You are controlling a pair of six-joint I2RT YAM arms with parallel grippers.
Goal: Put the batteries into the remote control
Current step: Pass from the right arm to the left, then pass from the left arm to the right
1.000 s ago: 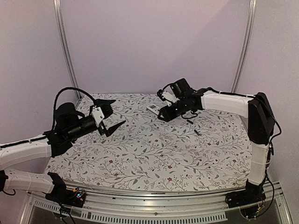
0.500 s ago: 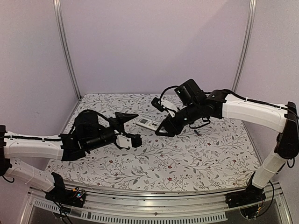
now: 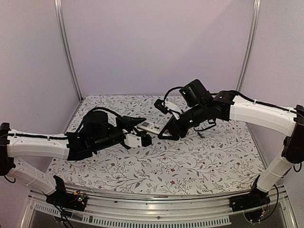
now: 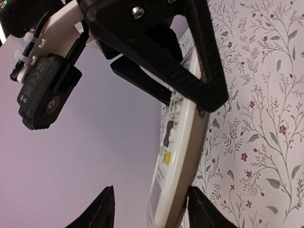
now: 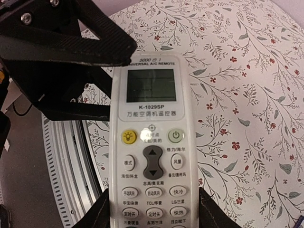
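Here, right hand [image 5: 153, 211] clasps one remote control [image 5: 151, 109]

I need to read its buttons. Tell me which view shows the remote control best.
Right wrist: the remote control faces the camera, its screen and buttons legible. Left wrist shows it nearly edge-on; top external shows only a small white sliver.

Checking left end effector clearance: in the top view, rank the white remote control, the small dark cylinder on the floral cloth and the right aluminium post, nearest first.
1. White remote control, just right of the left end effector.
2. Small dark cylinder, lying farther right.
3. Right aluminium post, back right.
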